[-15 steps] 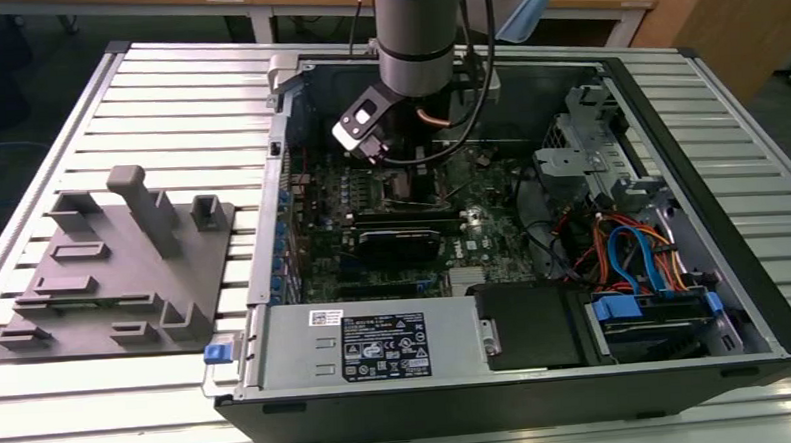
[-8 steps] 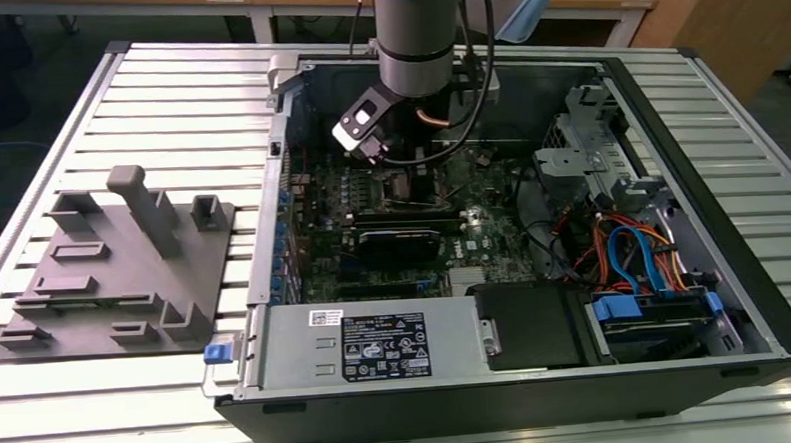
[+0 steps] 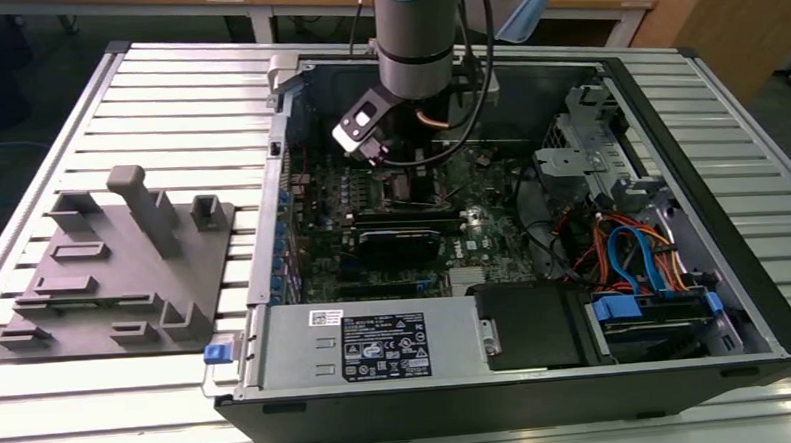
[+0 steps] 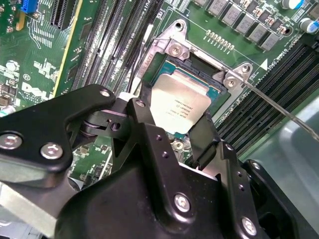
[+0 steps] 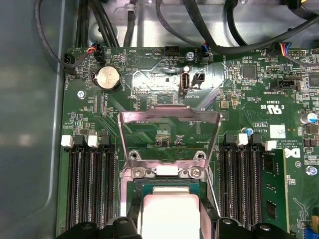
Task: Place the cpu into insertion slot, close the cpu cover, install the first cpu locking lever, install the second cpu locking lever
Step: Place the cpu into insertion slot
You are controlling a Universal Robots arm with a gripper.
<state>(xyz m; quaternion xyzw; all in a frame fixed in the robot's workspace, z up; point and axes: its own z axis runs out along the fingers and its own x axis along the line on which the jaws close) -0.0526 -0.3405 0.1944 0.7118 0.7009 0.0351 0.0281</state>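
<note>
The cpu [image 4: 180,99], a small square chip with a pale silver top, sits at the insertion slot [image 4: 198,60], level with its silvery rim. My gripper [image 4: 173,107] straddles it, a black finger [image 4: 143,102] against each of two opposite edges, shut on the cpu. In the first wrist view the cpu [image 5: 169,210] lies between the same fingers, and the cpu cover [image 5: 169,117] stands raised and open behind the slot [image 5: 130,191]. A thin wire locking lever [image 4: 279,107] sticks out, unlatched. In the exterior view the gripper [image 3: 396,167] reaches down into the open computer case.
Long black memory slots [image 5: 89,189] flank the socket on both sides. A black-labelled power supply box [image 3: 374,348] fills the case's front, and blue and orange cables [image 3: 637,251] lie on the exterior view's right. A grey fixture [image 3: 117,264] stands on the table at the left.
</note>
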